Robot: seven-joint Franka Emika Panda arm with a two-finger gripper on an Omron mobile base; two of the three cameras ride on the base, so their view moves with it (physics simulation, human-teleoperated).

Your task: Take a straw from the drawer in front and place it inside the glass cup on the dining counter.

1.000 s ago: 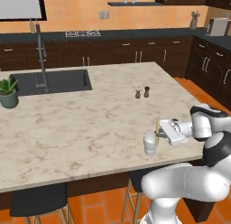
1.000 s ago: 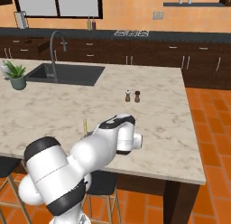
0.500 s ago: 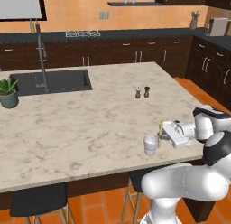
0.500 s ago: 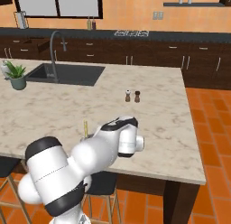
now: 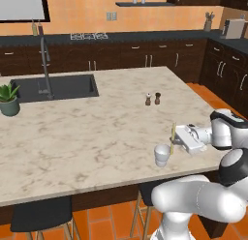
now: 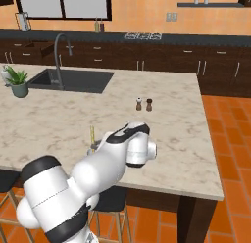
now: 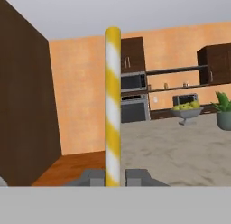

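- plant (image 5: 8,97) sits at the far left of the counter (image 5: 87,132), next to the sink (image 5: 53,86); the frame edge cuts the pot
- shakers (image 5: 152,98) mid-counter, well apart from the cup
- cup (image 5: 162,155) near the front edge of the counter, upright; in the right base view the arm hides nearly all of it
- straw (image 5: 173,135) upright, just right of the cup; lower end sits at the cup's rim, can't tell if the tip is inside or just beside it
- gripper (image 5: 176,139) clenched on the straw, fingers pointing left at cup height; hand view shows the straw (image 7: 113,105) striped yellow-white, pinched between the two tips (image 7: 94,177), lower end cut off
- right base view: only the straw's top (image 6: 92,136) clears the arm
- vs a second ago: the hand is slightly higher and farther from the cup, straw top risen with it; cup, shakers and plant unmoved
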